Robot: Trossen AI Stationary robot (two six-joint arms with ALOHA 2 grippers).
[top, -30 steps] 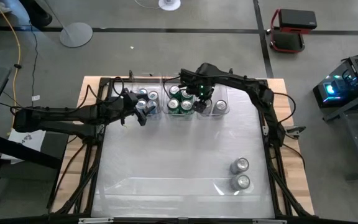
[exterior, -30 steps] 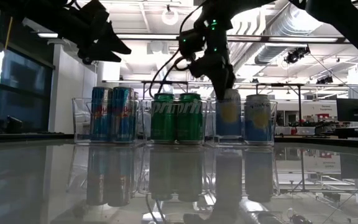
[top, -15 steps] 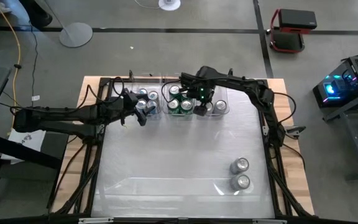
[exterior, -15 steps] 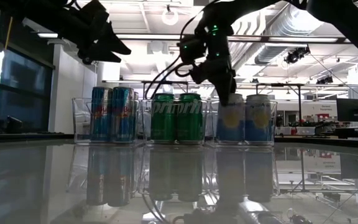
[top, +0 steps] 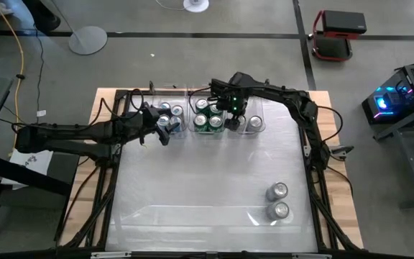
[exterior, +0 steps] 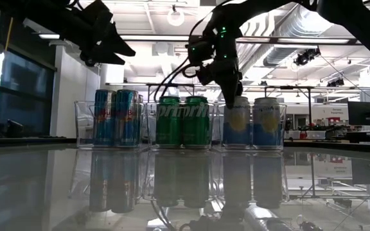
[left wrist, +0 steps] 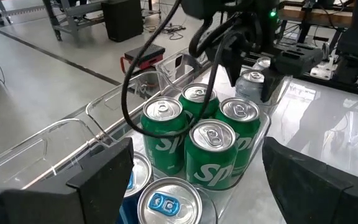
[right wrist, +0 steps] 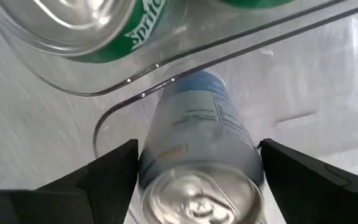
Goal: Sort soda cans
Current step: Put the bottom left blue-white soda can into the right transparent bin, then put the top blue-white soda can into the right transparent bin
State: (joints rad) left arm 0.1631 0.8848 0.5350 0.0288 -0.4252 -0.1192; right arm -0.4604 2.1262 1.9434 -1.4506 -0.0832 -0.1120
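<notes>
Three clear bins stand in a row at the table's far side. The left bin holds blue soda cans [exterior: 116, 117], the middle bin green ones [left wrist: 211, 149], and the right bin two silver-grey ones [exterior: 268, 122]. My right gripper [right wrist: 197, 174] points down over the nearer silver-grey can [right wrist: 197, 155], which stands on the bin floor. It is open, with one finger on each side of the can's top. My left gripper [top: 162, 132] hangs open above the blue cans, holding nothing.
Two more silver-topped cans [top: 277, 191] [top: 280, 210] stand upright near the table's front right. The wide glossy middle of the table [top: 192, 187] lies between them and the bins. The right bin's clear wall [right wrist: 166, 81] curves close around the placed can.
My right gripper has sunk a little with the silver-grey can. The can hung slightly above the bin floor before and now stands on it, level with its neighbour.
</notes>
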